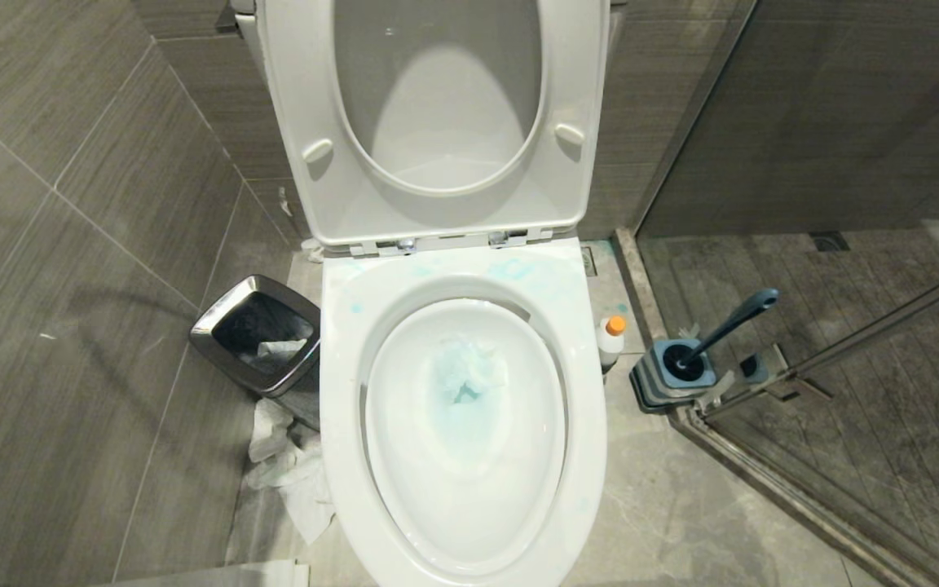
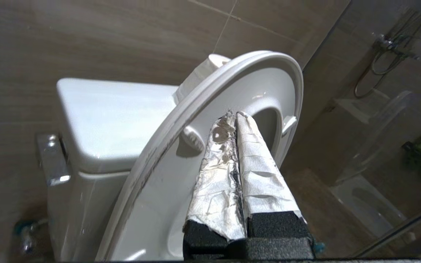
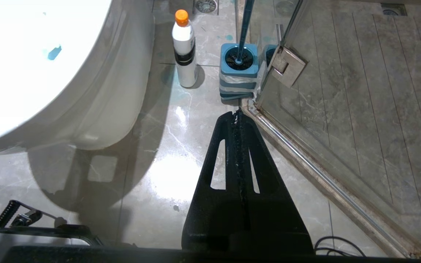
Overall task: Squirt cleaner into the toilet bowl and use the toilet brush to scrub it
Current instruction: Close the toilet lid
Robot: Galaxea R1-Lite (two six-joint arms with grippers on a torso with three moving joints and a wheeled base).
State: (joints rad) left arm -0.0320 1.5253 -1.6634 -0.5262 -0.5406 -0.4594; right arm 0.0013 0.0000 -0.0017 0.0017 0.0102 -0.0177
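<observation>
With both sets of jaws pressed shut and empty, the cleaner point(image 3: 184, 47) and the toilet brush point(image 3: 245, 25) (parked in its holder point(image 3: 239, 69)) stand on the floor just ahead of the right gripper point(image 3: 238, 113), beside the toilet bowl point(image 1: 461, 424), probably for easy reach, while the left gripper point(image 2: 235, 117) points at the raised seat point(image 2: 269, 91).

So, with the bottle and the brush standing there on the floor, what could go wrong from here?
1. The cleaner stands close beside the toilet brush in its holder; reaching for one could knock the other over.
2. The holder sits against the glass door, so an arm could strike the glass.
3. The left end effector, shut, points at the raised seat and might bump it.
</observation>
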